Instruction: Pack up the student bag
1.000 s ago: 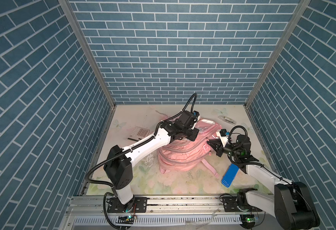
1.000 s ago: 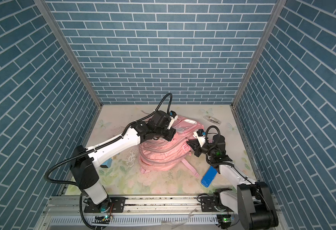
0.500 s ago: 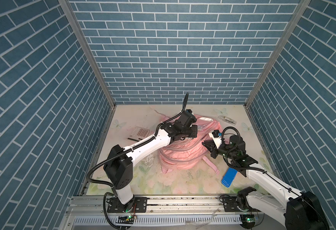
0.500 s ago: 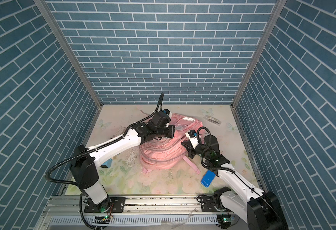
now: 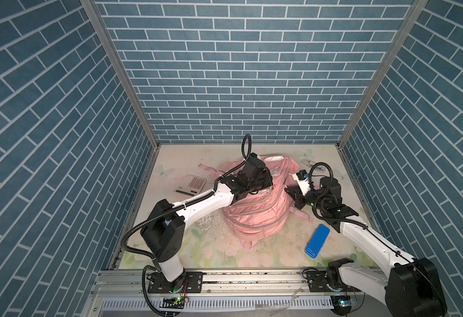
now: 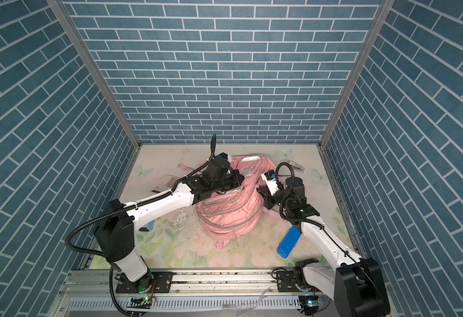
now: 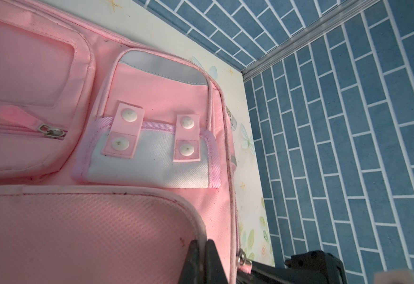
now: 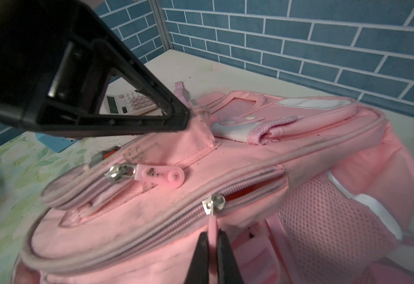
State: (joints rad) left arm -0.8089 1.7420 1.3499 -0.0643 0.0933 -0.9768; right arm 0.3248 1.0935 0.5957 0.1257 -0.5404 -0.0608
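The student bag [image 5: 257, 214] [image 6: 229, 212], a large pink backpack, lies in the middle of the floral table in both top views. My left gripper [image 5: 269, 178] [image 7: 202, 246] is over its upper part. It is shut on the piped edge of a front pocket [image 7: 102, 221], pinching the fabric up. My right gripper [image 5: 290, 191] [image 8: 212, 237] is at the bag's right side, shut on the pink zipper pull [image 8: 211, 223] of the main zip. The slider [image 8: 213, 204] sits part way along. Behind it the zip gapes and shows red inside [image 8: 255, 186].
A calculator [image 5: 190, 184] lies left of the bag by the left arm. A blue flat case [image 5: 317, 244] lies front right, close to the right arm. A small light-blue thing [image 6: 149, 226] shows under the left arm. A small clear item [image 5: 308, 163] lies back right.
My right gripper has barely moved at the bag's side with the zipper pull in it. The left gripper has kept its hold and shifted little.
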